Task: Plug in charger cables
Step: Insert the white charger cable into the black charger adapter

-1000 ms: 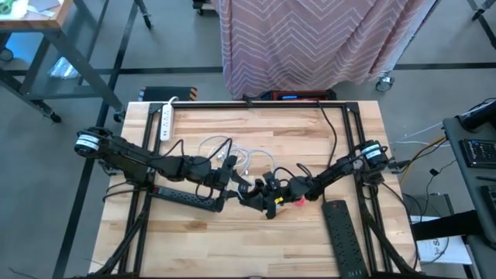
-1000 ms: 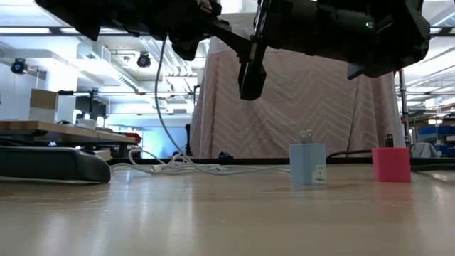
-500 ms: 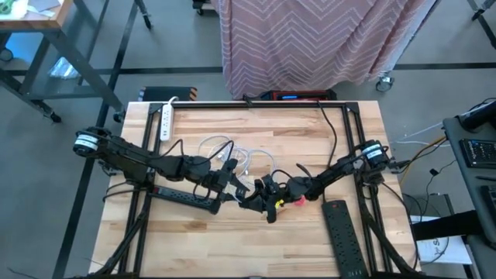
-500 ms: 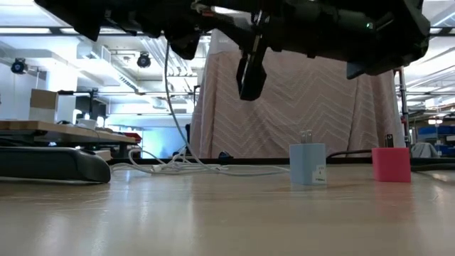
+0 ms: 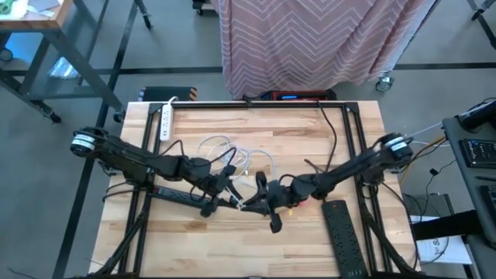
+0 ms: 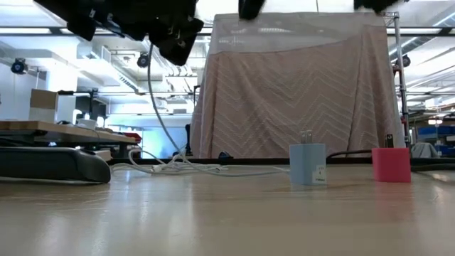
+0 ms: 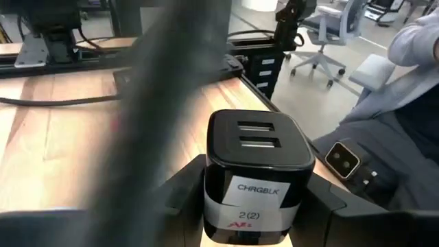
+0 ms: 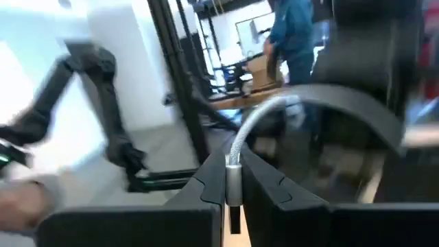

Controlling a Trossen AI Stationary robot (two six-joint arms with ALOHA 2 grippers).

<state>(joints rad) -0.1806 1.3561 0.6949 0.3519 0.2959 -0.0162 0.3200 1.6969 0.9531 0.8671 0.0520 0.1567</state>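
From above, your left gripper (image 5: 219,195) sits at nine o'clock of the right gripper (image 5: 267,203), nearly touching.

Left wrist: jaws clamp a black charger block (image 7: 257,175), ports facing out.

Right wrist: jaws pinch the white cable (image 8: 255,123) connector, axis pointing forward.

Since earlier, the right arm has risen mostly out of the low view.

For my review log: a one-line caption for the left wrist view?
Left gripper holding a black charger block, slots facing up, above the wooden table.
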